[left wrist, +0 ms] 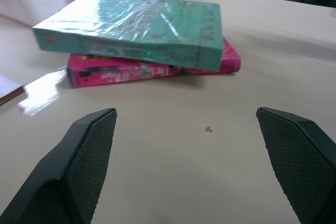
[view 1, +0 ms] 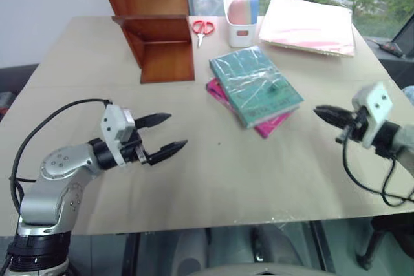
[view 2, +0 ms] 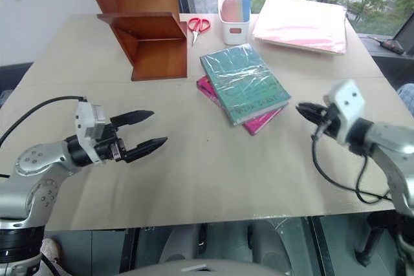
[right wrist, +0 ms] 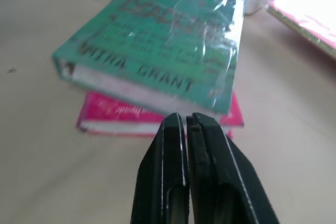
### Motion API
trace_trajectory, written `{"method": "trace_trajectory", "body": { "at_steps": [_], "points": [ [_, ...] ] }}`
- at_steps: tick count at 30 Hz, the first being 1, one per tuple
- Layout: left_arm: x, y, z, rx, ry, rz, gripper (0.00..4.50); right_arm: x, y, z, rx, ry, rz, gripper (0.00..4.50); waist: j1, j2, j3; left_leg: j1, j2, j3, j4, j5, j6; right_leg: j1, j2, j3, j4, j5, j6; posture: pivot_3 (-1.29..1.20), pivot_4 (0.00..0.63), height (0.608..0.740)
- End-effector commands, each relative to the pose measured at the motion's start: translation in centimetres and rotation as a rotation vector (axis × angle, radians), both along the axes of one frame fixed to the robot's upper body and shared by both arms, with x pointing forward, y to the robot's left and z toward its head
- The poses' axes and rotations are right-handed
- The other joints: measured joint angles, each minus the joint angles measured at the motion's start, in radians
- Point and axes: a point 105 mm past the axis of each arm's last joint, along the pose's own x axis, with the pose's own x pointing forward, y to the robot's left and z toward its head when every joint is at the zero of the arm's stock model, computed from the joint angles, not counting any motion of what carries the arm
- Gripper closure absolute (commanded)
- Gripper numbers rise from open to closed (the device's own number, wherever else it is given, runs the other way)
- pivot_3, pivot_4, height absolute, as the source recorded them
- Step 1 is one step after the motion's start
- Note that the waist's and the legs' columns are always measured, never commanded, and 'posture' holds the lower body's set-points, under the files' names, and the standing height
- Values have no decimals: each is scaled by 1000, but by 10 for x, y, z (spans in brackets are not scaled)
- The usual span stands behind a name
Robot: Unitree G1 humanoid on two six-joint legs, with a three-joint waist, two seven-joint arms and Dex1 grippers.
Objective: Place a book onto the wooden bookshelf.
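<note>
I see the book (view 1: 256,85) lying flat on a pink book (view 1: 266,127) mid-table, long axis running far-left to near-right, right of the bookshelf (view 1: 158,37). My left gripper (view 1: 163,135) is spread wide; my right gripper (view 1: 321,113) is pressed together, empty.

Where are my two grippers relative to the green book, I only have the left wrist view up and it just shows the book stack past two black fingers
Observer: The left gripper is open, off the book, toward the near left of the table.
Operator: And the right one?
Observer: The right gripper is shut, pointing at the book's right side, apart from it.
Operator: Where's the shelf?
Observer: The wooden bookshelf stands at the far left of the table, beyond the left gripper.
Operator: Anything beside it?
Observer: Red scissors lie between the shelf and a white pen holder.
</note>
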Motion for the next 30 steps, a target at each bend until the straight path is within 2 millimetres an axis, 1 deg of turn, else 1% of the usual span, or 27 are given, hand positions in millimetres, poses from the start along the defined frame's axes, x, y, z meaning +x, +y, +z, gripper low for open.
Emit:
{"method": "trace_trajectory", "body": {
  "at_steps": [1,2,4,5,6,7,8,9,11,14,16,19,21,26,30],
  "points": [
    [-2,-14,15,-7,-68,-47,0,29,18,18,2,-64,1,4374,-1,0,0,0,0,0,0,0,0,0,0,0,0,0,0,0,150,740],
    [-1,-16,15,-10,-70,-48,0,36,25,22,11,-70,19,4374,-2,0,0,0,0,0,0,0,0,0,0,0,0,0,0,0,150,740],
    [0,-19,14,-20,-69,-51,0,61,44,27,-10,-89,41,4374,-3,1,0,0,0,0,0,0,0,0,1,0,0,0,0,0,150,740],
    [1,-20,14,-22,-69,-51,0,69,50,28,-27,-96,48,4374,-7,1,1,0,1,0,0,0,0,0,1,0,0,0,0,0,150,740],
    [1,-21,13,-28,-68,-49,0,79,59,25,-67,-108,61,4374,-5,1,1,0,1,0,0,0,0,-1,1,1,1,0,0,0,150,740],
    [1,-22,13,-32,-67,-48,0,85,64,23,-96,-116,72,4374,-5,1,1,0,1,0,0,0,0,-1,1,0,1,0,0,0,150,740],
    [2,-23,12,-36,-67,-45,0,94,70,19,-130,-126,77,4374,-3,1,1,-1,1,0,0,0,0,-1,1,0,0,0,0,0,150,740],
    [3,-22,12,-44,-66,-32,0,107,80,10,-177,-123,78,4374,0,1,1,-1,1,0,0,0,0,-1,1,0,0,0,0,0,150,740],
    [5,-20,11,-55,-66,-4,0,127,91,-7,-283,-111,64,4374,-1,1,1,-1,1,1,0,0,0,-1,1,0,0,0,0,0,150,740],
    [4,-18,8,-62,-60,20,0,142,94,-29,-414,-90,43,4374,-4,2,1,-2,1,1,-1,0,0,-2,1,0,0,0,0,0,150,740],
    [1,-18,6,-62,-55,28,0,139,102,-41,-463,-67,114,4374,-4,0,0,0,1,1,-1,0,0,-1,1,0,1,0,-1,0,150,740],
    [-2,-16,4,-68,-45,43,0,125,123,-47,-432,-38,279,4374,-3,-1,-1,0,1,1,-1,0,0,0,1,-1,1,0,-1,0,150,740],
    [-3,-14,2,-73,-38,55,0,118,132,-49,-424,-34,348,4374,-4,-1,-1,1,1,1,-1,0,0,0,1,-1,3,0,-1,0,150,740],
    [-2,-12,-2,-80,-22,64,0,110,141,-49,-409,-45,391,4374,-19,0,-1,4,2,0,0,0,0,-1,2,0,11,0,-2,0,150,740],
    [-1,-12,-3,-82,-17,56,0,108,142,-47,-389,-57,392,4374,-23,0,-1,5,2,0,1,1,-1,-1,2,0,14,-1,-2,0,150,740]
  ]
}}
